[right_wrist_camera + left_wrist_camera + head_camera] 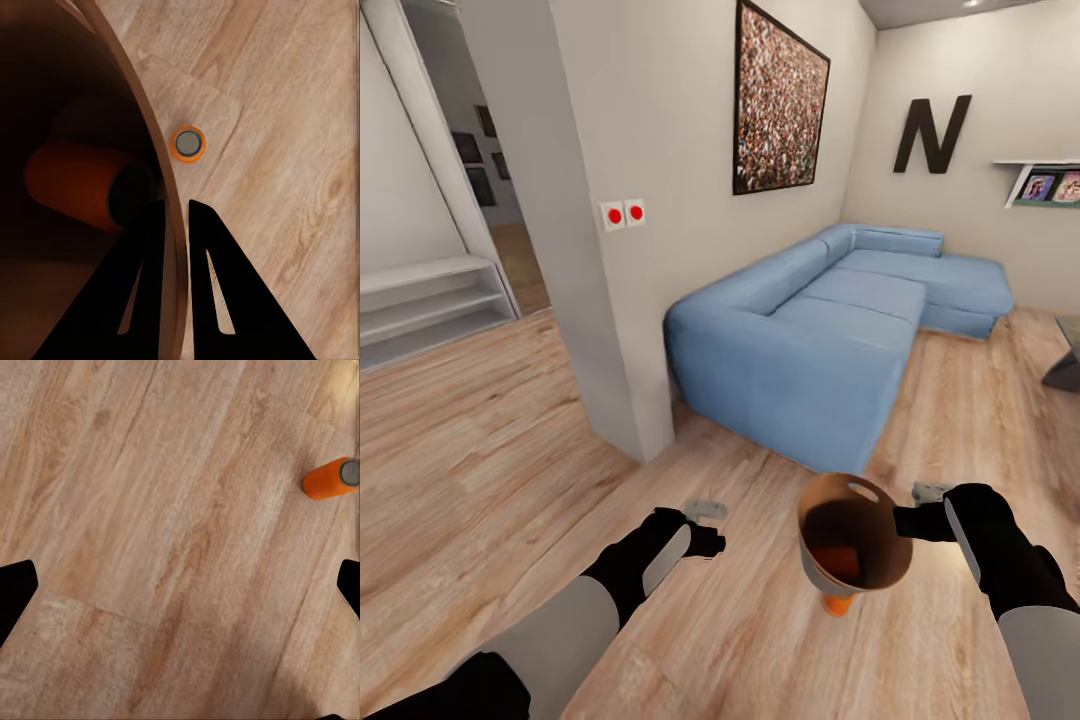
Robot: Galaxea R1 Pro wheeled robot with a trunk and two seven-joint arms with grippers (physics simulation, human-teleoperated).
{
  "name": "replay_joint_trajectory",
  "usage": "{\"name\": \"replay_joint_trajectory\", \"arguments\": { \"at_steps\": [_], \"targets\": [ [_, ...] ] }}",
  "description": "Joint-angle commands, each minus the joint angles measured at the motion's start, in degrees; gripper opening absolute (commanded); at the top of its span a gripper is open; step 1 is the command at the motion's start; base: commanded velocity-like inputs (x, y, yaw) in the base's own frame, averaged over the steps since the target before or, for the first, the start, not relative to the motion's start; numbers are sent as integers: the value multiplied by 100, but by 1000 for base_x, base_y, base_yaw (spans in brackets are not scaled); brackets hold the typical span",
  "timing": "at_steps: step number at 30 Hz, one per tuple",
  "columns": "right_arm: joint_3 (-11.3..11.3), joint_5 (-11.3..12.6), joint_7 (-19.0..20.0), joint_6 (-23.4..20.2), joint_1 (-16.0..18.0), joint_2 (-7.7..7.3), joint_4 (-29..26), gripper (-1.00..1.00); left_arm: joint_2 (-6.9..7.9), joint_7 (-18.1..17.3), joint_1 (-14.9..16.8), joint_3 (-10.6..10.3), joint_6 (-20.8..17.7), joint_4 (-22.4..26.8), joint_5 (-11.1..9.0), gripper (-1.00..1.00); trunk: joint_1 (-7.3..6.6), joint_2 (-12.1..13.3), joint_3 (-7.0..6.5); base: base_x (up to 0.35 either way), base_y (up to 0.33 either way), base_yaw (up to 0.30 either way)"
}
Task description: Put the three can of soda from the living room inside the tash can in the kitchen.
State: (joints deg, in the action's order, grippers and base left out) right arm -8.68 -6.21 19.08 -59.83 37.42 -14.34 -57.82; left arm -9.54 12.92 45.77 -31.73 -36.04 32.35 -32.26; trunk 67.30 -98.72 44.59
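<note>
Living room w/ wood plank floor [510,440], blue corner sofa [830,330] against the wall. Right tool [174,217] was clenched on the thin wall of the trash can [865,520], one finger inside the rim, one outside, bin held up off the floor. One soda can [71,184] lay on its side in the bin's bottom; another can [838,603] stood upright on the floor directly under the bin. Left tool [180,585] hung released, nothing in it, over bare planks near that can. Judged: cans light, stiff, smooth-sided, prob. slippery, so best taken around the mid-body. Bin wall thin & glossy; rim pinch might slip or tilt w/ added load.
</note>
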Motion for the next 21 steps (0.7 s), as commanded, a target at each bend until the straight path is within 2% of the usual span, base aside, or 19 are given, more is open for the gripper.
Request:
{"name": "replay_joint_trajectory", "arguments": {
  "at_steps": [1,10,16,21],
  "targets": [
    [-2,146,26,-17,2,1,-1,-100,0,0,-1,0,0,0,0,100,0,0,-1,347,0,-286],
    [-5,146,33,-17,2,1,-1,-100,4,0,0,0,-5,0,0,100,0,0,-1,347,0,-286],
    [-15,141,462,-17,2,-12,-1,-100,5,-5,-5,-8,-8,0,12,100,0,0,-1,347,0,-286],
    [-35,144,602,-17,2,-16,-1,-100,7,-9,-5,-19,-16,0,37,100,0,0,-1,347,0,-286]
  ]
}}
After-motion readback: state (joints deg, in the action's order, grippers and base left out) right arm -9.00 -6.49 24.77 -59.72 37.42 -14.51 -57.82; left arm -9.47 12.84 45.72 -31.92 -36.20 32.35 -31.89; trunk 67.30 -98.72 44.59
